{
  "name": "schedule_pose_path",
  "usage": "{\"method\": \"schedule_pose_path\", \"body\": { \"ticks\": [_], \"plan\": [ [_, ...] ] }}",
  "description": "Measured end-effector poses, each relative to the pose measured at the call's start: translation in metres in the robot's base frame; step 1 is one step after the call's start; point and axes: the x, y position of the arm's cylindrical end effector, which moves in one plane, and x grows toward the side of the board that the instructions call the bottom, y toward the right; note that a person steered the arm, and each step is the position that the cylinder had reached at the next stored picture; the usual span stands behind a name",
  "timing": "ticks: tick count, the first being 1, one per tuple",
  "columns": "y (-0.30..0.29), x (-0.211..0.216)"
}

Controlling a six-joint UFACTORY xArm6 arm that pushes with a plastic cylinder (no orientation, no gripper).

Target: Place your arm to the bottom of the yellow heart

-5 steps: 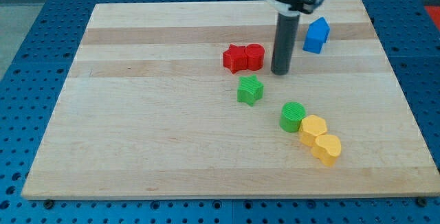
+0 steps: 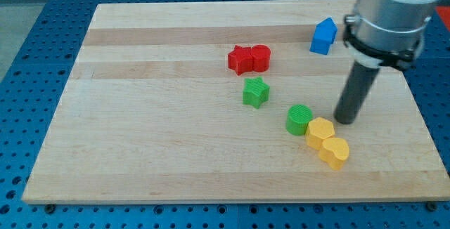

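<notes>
My tip (image 2: 345,121) just right of yellow hexagon (image 2: 320,130), above yellow heart (image 2: 334,152).

Grey cylindrical arm, black collar, straight dark rod, my tip (image 2: 345,121).

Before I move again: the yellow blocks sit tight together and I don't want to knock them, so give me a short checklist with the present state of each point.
1. My tip in view: ok, it stands at the view's right of the yellow pair.
2. My tip below the yellow heart: not ok, it is above and to the view's right of it.
3. Tip clear of the yellow hexagon: cannot tell, the gap looks very thin.
4. Heart standing apart from other blocks: not ok, it touches the hexagon, which adjoins the green cylinder.
5. Bare board below the heart: ok.
6. Route round the heart's right side: ok, no block there.
</notes>
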Motion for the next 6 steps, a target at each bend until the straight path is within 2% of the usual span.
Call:
{"method": "schedule_pose_path", "body": {
  "ticks": [1,2,3,5,6],
  "plan": [
    [0.027,0.034],
    [0.034,0.097],
    [0.028,0.117],
    [-0.043,0.117],
    [-0.052,0.113]
  ]
}}
